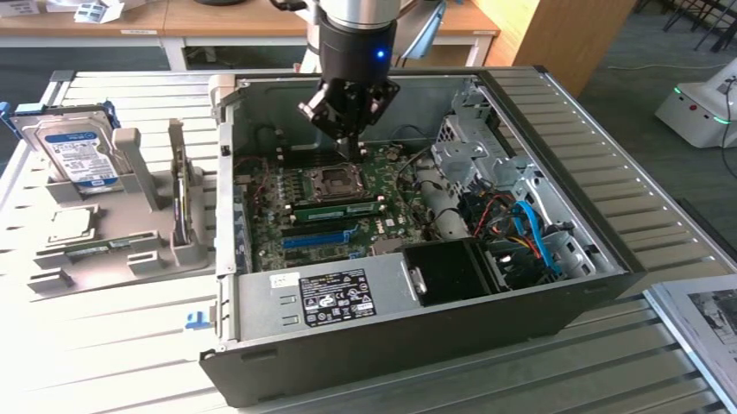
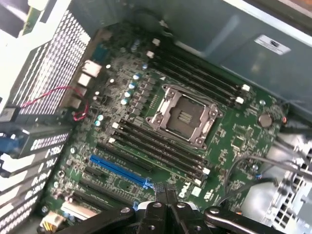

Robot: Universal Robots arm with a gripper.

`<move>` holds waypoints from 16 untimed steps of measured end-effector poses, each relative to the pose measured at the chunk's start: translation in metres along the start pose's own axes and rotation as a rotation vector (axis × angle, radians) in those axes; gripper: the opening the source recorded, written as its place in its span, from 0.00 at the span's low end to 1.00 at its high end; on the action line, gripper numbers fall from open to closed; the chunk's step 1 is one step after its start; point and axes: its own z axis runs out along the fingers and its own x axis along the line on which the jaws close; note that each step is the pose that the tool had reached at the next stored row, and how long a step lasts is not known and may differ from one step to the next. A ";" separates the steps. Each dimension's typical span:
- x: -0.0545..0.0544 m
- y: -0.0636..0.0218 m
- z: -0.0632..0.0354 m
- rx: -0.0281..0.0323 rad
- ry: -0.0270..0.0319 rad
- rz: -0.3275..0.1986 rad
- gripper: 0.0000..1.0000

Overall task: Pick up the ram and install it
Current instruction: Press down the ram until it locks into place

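Inside the open case [image 1: 507, 103], walls all round, the gripper [image 1: 349, 142] hangs pinched shut and empty above the socket [image 1: 337, 179]; a ram [image 1: 337, 208] lies seated, long axis across the board.

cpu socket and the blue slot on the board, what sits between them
In the wrist view, a row of long black slots with white end clips runs side by side between the cpu socket and the blue slot.

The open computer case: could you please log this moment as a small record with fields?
gripper: shut, nothing visibly held
location: inside the computer case, over the motherboard near the CPU socket
green stick: in a slot between socket and blue slot
outside case: hard drive upright in a grey stand
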 end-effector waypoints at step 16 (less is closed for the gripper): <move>0.000 0.0000 0.0001 0.0061 -0.0006 0.267 0.10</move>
